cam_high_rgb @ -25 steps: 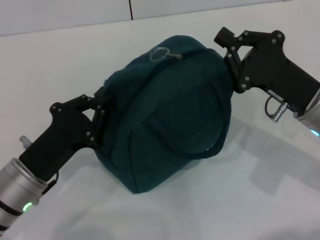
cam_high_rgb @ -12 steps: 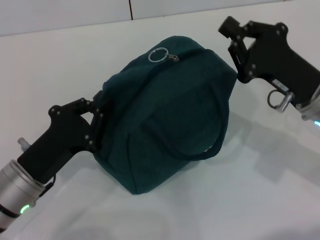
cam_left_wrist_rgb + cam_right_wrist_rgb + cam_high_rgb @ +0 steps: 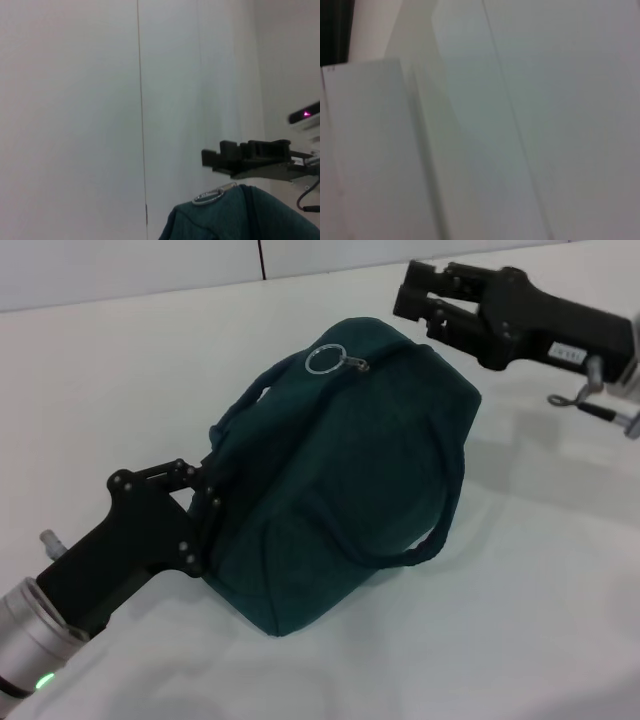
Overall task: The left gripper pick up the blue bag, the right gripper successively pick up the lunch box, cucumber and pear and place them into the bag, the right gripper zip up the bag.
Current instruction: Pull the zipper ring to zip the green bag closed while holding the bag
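Note:
The blue bag (image 3: 350, 470) lies tilted on the white table, its zip closed along the top with the ring pull (image 3: 325, 360) lying free. My left gripper (image 3: 205, 505) is shut on the bag's near-left end, just below one loop handle. The right gripper (image 3: 412, 295) hovers clear of the bag above its far-right end, slightly open and holding nothing. The left wrist view shows the bag's top (image 3: 240, 215), the ring pull (image 3: 207, 198) and the right gripper (image 3: 204, 155) above them. Lunch box, cucumber and pear are out of view.
The bag's other handle (image 3: 440, 530) hangs loose down the front side. White table (image 3: 520, 640) spreads all round, with a pale wall and dark seam (image 3: 260, 258) behind. The right wrist view shows only pale surfaces.
The right gripper has left the bag's right end, moving back and turning level. The bag has shifted slightly, and the ring pull now lies a little further right.

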